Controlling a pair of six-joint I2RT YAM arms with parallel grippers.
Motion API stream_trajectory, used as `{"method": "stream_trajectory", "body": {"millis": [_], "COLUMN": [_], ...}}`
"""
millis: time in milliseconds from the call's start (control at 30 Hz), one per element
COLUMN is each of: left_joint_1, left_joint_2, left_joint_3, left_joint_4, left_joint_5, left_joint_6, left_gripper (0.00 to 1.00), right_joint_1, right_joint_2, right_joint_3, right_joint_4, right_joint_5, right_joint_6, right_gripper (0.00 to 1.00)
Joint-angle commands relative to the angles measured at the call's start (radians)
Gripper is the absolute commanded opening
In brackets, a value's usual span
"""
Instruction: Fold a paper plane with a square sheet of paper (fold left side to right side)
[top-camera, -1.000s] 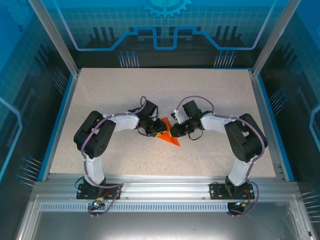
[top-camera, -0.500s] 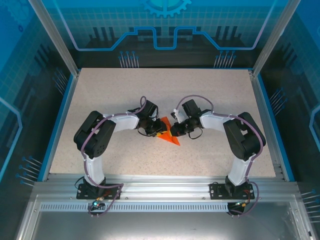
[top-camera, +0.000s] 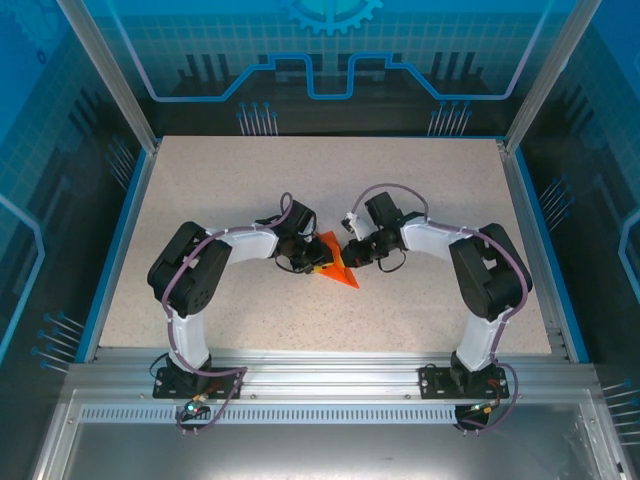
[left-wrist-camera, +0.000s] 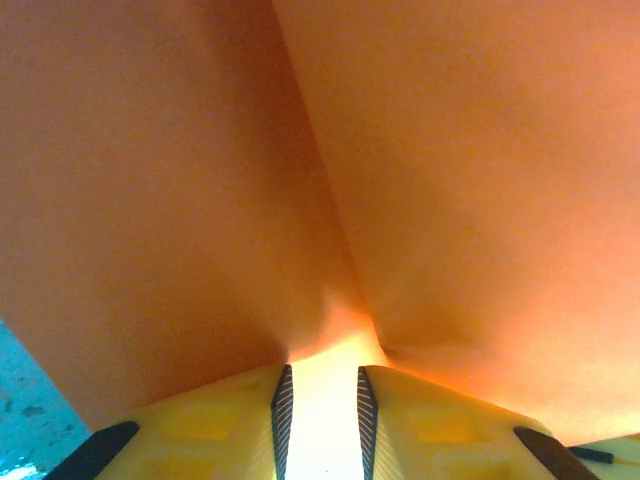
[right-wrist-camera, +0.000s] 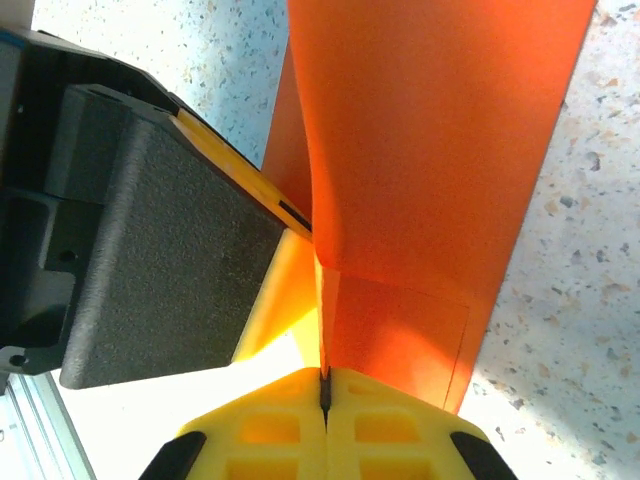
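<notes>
Speckled beige surface (top-camera: 420, 200), ringed by a blue-lit enclosure, is carrying two arms that are meeting at the centre of the overhead frame. The sheet of paper (top-camera: 336, 268), bright orange and already partly folded to a pointed shape, is sitting between them.

The right pincer (top-camera: 350, 258) is closing fully on the sheet: in the right wrist view its yellow tips (right-wrist-camera: 323, 385) are pressing together at the bottom centre, with a crease running from them up the frame. The left pincer (top-camera: 317, 262) is coming at the sheet from the left side. In its own wrist view the fingers (left-wrist-camera: 283, 400) are standing a narrow slit apart and the paper's valley is running down into that slit. Whether the pads are actually biting cannot be told.

The step in hand appears to be carrying the left side across onto the right. Doing it well probably means using the left pincer as a fixed anchor on the crease while the right one is working along it, not pulling outward, since thin paper gripped from two sides tears or buckles easily. The moving edge should be landing squarely on the right edge before any pressing. The crease should then be flattened from the anchored end outward against the surface.
</notes>
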Motion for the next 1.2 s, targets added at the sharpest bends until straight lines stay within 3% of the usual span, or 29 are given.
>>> {"method": "stream_trajectory", "body": {"millis": [0,433,1167], "left_joint_1": [-0.007,-0.007,-0.007], "left_joint_2": [0.009,0.005,0.003], "left_joint_3": [-0.001,-0.003,-0.008], "left_joint_4": [-0.026,-0.028,-0.03], "left_joint_5": [-0.009,-0.009,-0.011], "left_joint_6": [-0.003,0.001,0.001], "left_gripper": [0.28,0.27,0.26], "right_joint_1": [-0.014,-0.043,-0.069], "right_joint_2": [0.028,0.099,0.216], "right_joint_3": [0.043,0.113,0.248], "right_joint_4": [-0.063,-0.165,-0.286], "right_joint_5": [-0.02,-0.092,-0.107], "right_joint_6": [-0.05,-0.128,-0.217], "right_gripper": [0.02,0.03,0.04]}}
